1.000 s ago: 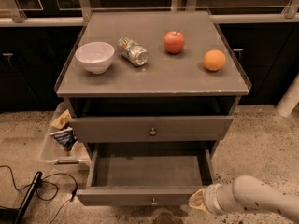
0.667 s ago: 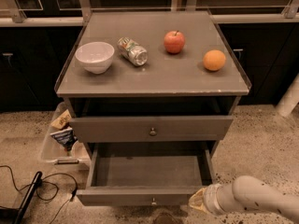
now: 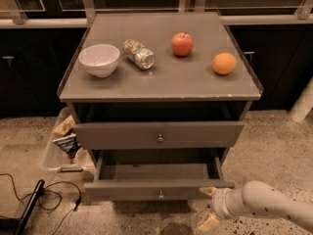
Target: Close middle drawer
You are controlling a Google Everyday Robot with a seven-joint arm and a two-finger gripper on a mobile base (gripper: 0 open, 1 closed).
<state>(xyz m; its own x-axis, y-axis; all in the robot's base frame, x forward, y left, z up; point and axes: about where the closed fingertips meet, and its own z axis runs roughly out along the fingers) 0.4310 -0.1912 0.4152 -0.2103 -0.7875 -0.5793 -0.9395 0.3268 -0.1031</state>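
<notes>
The middle drawer (image 3: 127, 190) is the lower of the two grey drawers that show, and it is pulled far out, with a small brass knob (image 3: 160, 195) at the centre of its front. Its inside looks empty. My gripper (image 3: 208, 207) is at the drawer's right front corner, low near the floor, with its fingers spread open and holding nothing. The upper fingertip (image 3: 208, 191) is at or touching the right end of the drawer front. The white arm (image 3: 274, 205) comes in from the lower right.
The drawer above (image 3: 122, 133) is out a little. On the cabinet top (image 3: 161, 80) are a white bowl (image 3: 99, 59), a crushed can (image 3: 139, 54), a red apple (image 3: 182, 44) and an orange (image 3: 224, 63). A clear bin (image 3: 61, 153) of snacks and black cables (image 3: 34, 199) lie at the left.
</notes>
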